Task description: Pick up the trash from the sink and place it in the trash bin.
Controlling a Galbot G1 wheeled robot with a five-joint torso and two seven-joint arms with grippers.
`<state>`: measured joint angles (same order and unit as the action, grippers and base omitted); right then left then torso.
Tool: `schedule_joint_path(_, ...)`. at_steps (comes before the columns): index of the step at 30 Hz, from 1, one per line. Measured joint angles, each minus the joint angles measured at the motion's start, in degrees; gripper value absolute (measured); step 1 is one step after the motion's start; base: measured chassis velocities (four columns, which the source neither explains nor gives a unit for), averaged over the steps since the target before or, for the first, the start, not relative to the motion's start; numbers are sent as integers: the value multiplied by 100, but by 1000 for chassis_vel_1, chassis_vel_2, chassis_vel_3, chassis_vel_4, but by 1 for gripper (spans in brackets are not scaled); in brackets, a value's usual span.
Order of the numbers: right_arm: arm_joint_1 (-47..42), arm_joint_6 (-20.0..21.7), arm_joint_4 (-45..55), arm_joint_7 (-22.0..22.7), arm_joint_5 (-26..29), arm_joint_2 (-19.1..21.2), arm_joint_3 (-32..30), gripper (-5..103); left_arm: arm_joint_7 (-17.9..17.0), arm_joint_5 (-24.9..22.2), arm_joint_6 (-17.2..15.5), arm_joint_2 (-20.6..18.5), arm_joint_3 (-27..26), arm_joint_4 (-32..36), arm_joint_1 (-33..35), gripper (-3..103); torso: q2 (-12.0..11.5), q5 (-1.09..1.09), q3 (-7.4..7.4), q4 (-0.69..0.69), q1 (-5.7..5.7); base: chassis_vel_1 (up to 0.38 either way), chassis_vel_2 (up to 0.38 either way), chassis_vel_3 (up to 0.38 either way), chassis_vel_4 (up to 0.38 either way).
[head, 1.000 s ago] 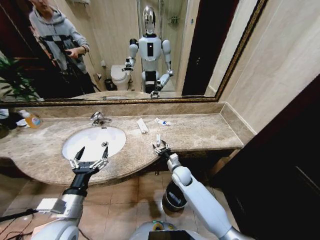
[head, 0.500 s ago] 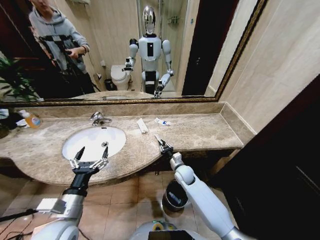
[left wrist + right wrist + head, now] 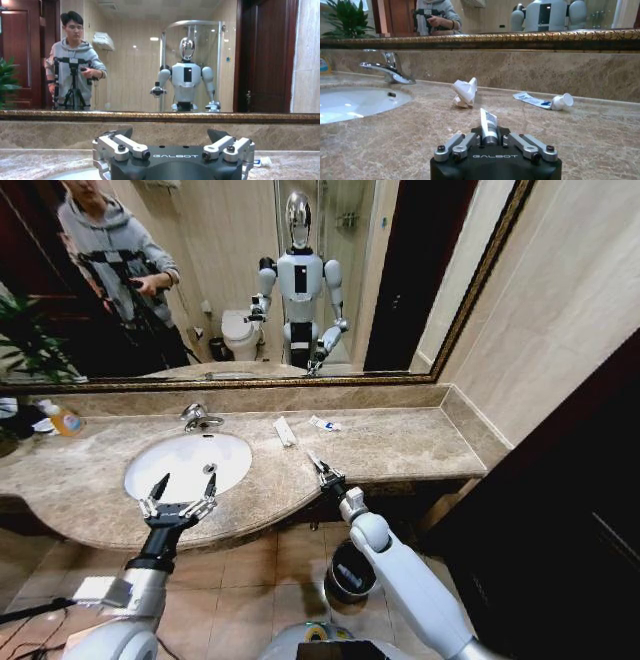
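Right gripper point(image 3: 321, 468) is still down at the marble counter point(image 3: 400, 442), jaws clamped on a small white tube point(image 3: 488, 123): grasp done, carry to the black trash bin point(image 3: 348, 572) below it remains. White packet point(image 3: 465, 92) and capped tube point(image 3: 545, 101) lie beyond it. Left gripper point(image 3: 178, 498) hovers spread wide and empty over the sink point(image 3: 190, 462) rim.

Trash bin point(image 3: 348, 572): partly hidden behind the right arm and under the counter edge; contents too small to identify. Small white tube point(image 3: 488, 125): lower end hidden between the fingers of the right gripper point(image 3: 489, 139); print illegible. Left gripper point(image 3: 170, 150): body cut off by the frame's lower edge. Sink point(image 3: 355, 105): cut off at the frame edge in the right wrist view.
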<state>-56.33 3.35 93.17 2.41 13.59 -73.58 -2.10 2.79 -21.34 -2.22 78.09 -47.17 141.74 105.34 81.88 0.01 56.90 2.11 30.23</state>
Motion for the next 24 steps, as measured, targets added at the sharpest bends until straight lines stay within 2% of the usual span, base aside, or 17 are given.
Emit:
schedule_joint_path(8, -354, 59, 935, -177, 265, 482, -479, 19, 0, 0, 0, 0, 0, 0, 1, 100, 0, 0, 0, 1, 0, 0, 0, 0, 0)
schedule_joint_path(11, -941, -41, 1514, -300, 546, 922, -1125, 19, 2, 0, 0, 0, 1, 0, 0, 100, 0, -1, 0, -1, 0, 0, 0, 0, 0)
schedule_joint_path(12, -941, -41, 1514, -300, 546, 922, -1125, 19, 2, 0, 0, 0, 1, 0, 0, 100, 0, -1, 0, -1, 0, 0, 0, 0, 0)
schedule_joint_path(15, -1742, -499, 1859, -364, 573, 1112, -1752, 19, 0, 0, 0, 0, 0, 0, 0, 100, 1, 1, 0, 0, 0, 0, 0, 0, 0)
schedule_joint_path(16, -1742, -499, 1859, -364, 573, 1112, -1752, 19, 0, 0, 0, 0, 0, 0, 0, 100, 1, 1, 0, 0, 0, 0, 0, 0, 0)
schedule_joint_path(19, -2503, -813, 2182, -520, 570, 1078, -2328, 19, 0, 0, 0, 0, 0, 0, 0, 100, 1, 0, -1, -1, -1, 0, 0, 0, 0)
schedule_joint_path(20, -2503, -813, 2182, -520, 570, 1078, -2328, 19, 0, 0, 0, 0, 0, 0, 0, 100, 1, 0, -1, -1, -1, 0, 0, 0, 0)
schedule_joint_path(22, -3040, -1197, 2245, -708, 582, 986, -2620, 19, 1, 0, 0, 0, 0, 0, 0, 100, 1, 0, -1, -1, -1, 0, 0, 0, 0)
schedule_joint_path(24, -3187, -1313, 2228, -757, 582, 952, -2673, 19, 0, 0, 0, 0, 0, 0, 0, 100, 1, 1, -1, 0, 0, 0, 0, 0, 0)
